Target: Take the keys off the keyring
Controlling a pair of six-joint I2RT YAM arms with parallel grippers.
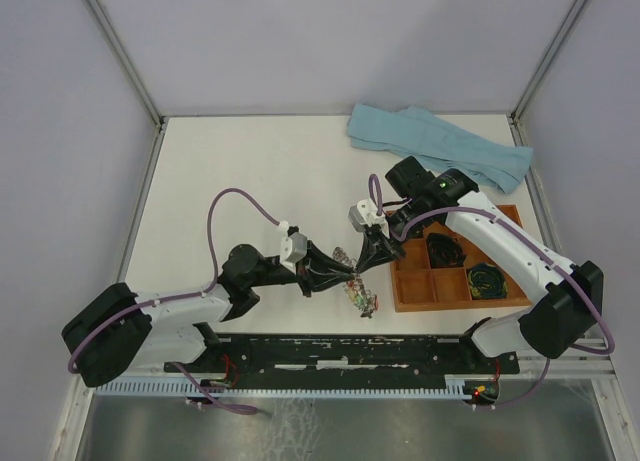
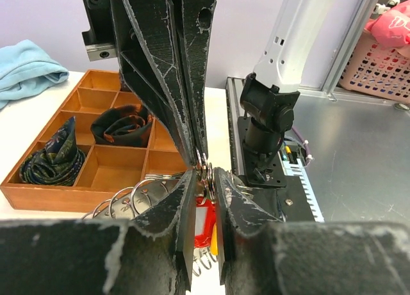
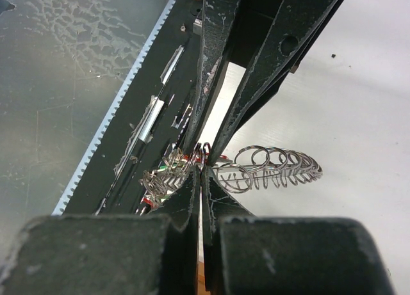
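Note:
The silvery keyring [image 1: 357, 289], fringed with small wire loops [image 3: 282, 167], hangs between both grippers near the table's front, left of the tray. My right gripper [image 3: 201, 169] is shut on the ring's wire, its fingers pressed together. In the left wrist view the right gripper [image 2: 200, 159] comes down from above and meets my left gripper [image 2: 206, 173] tip to tip. The left jaws stand narrowly apart, closed on small wire loops, with a red key [image 2: 204, 219] beyond. More loops [image 2: 128, 202] fan out to the left. Specks of red and green keys [image 3: 148, 202] show among the loops.
A wooden compartment tray [image 1: 455, 306] stands right of the grippers, with dark coiled bundles [image 1: 487, 279] in two cells. A blue cloth [image 1: 440, 146] lies at the back right. The right arm's base [image 2: 266, 116] and black rail sit at the table's front edge.

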